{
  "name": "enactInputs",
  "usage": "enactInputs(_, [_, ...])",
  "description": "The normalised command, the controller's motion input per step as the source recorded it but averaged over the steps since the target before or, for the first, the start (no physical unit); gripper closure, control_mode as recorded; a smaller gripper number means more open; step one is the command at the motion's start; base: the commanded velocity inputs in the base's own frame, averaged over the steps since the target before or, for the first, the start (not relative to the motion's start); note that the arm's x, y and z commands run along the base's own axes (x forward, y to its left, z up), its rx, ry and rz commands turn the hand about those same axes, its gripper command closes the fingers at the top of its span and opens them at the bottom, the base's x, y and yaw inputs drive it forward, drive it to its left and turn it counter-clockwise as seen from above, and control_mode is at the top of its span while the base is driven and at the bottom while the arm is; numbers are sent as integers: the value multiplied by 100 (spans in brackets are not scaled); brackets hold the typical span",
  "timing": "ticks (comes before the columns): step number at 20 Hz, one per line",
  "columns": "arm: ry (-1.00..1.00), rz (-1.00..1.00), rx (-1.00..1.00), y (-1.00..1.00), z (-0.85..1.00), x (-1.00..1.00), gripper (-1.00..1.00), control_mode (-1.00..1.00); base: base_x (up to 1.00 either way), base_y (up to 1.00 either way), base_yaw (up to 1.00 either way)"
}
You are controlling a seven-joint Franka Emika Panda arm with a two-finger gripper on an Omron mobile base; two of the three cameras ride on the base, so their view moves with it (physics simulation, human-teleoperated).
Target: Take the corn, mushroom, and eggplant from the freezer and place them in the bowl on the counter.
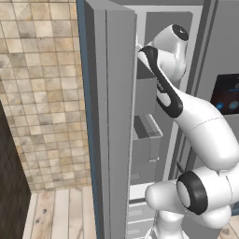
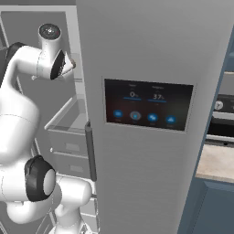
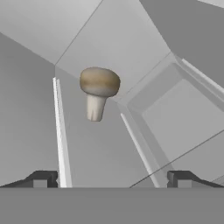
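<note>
The arm reaches up into the open freezer (image 1: 144,121), its hand deep in the upper part of the compartment past the narrow door (image 1: 109,116). In the hand view the jaws of the gripper (image 3: 111,178) are spread wide and released, with nothing between them; the two dark fingertips (image 3: 41,179) sit far apart at the bottom. The mushroom (image 3: 98,92) lies ahead of them, apart from the tips, on a grey inner shelf, its tan cap toward the top and its pale stem pointing down in that view. Grey bins and drawers (image 1: 147,140) fill the freezer below the hand. In the right base view, a strip of beige counter (image 2: 217,162) sits at the right, beyond the fridge door with its dark display panel (image 2: 146,105) and dark vertical handle (image 2: 90,151).
</note>
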Motion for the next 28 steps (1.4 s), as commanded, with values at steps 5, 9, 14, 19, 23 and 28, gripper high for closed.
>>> enactInputs(5, [5,-17,-20,0,24,2,-100,-100,0,0,0])
enactInputs(9, [11,-8,-6,-19,3,11,-100,-100,0,0,0])
enactInputs(14, [16,1,7,-5,0,19,-100,-100,0,0,0])
enactInputs(19, [2,7,13,0,0,13,-100,-100,0,0,0])
enactInputs(23, [-3,4,1,20,-9,16,-100,-100,0,0,0])
enactInputs(28, [-4,0,0,24,-18,13,-100,-100,0,0,0])
